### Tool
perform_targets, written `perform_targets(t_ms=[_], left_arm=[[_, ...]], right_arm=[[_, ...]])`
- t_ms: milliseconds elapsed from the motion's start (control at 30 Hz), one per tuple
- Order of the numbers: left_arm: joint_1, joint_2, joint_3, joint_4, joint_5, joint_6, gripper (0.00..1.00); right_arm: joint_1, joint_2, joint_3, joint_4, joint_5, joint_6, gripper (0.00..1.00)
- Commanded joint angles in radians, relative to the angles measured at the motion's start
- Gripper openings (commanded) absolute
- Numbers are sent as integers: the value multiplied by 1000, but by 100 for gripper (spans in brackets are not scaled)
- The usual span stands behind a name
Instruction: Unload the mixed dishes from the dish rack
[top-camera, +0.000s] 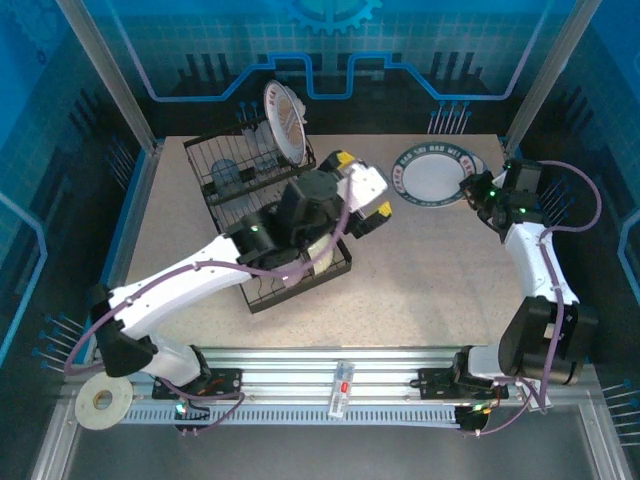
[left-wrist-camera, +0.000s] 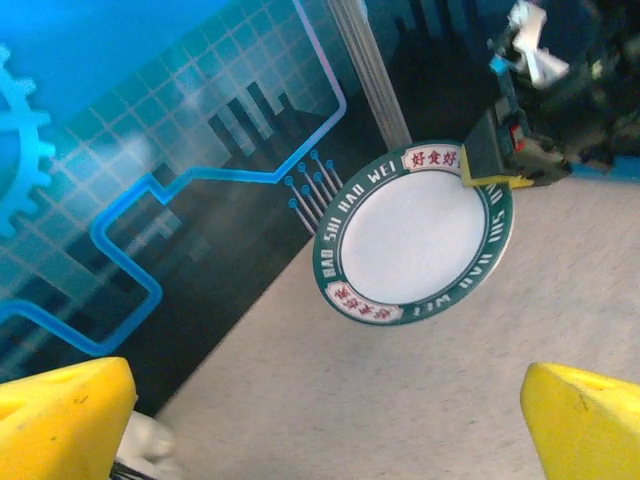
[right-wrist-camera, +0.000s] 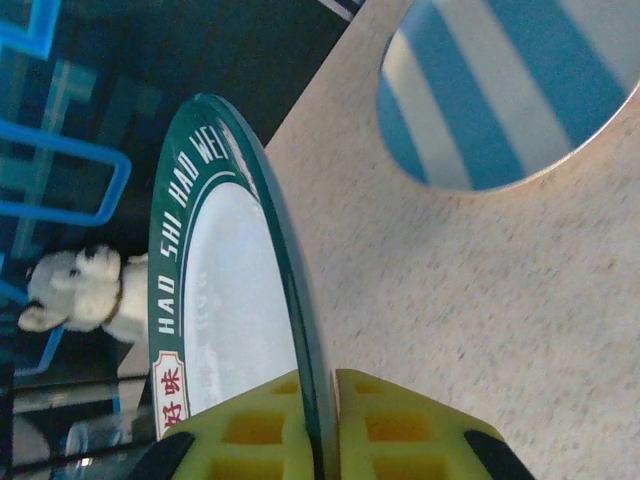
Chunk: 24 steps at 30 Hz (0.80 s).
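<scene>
Your overhead view: table (top-camera: 430, 290) evenly bright, shadows soft. Left wrist: yellow fingertips (left-wrist-camera: 60, 420) blurred at 7 and 5 o'clock. Right wrist: striped plate (right-wrist-camera: 510, 90) soft at 1 o'clock.

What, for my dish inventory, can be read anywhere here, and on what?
"HAO SHI HAO WEI": white letters round the rim of the green-rimmed plate.
"好食好": red characters in a white label on that rim, the rest hidden.
"味": another rim label, right wrist view.
Lower rim label, left wrist view: too blurred to read.
</scene>
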Motion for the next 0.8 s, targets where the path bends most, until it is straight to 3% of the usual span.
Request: perform_targets(t_ms=[0, 167, 300, 767], left_arm=[[64, -63, 3, -37, 133, -340, 99], [171, -97, -23, -65, 202, -579, 99], [226, -134, -64, -57, 213, -674, 99], [261, -188, -91, -91, 206, -744, 99]], right_arm=[[-40, 45, 35, 146, 0, -32, 0], [-110, 170, 50, 237, -16, 28, 0], [-153, 288, 82, 290, -24, 76, 0], [-192, 565, 260, 294, -25, 89, 0]])
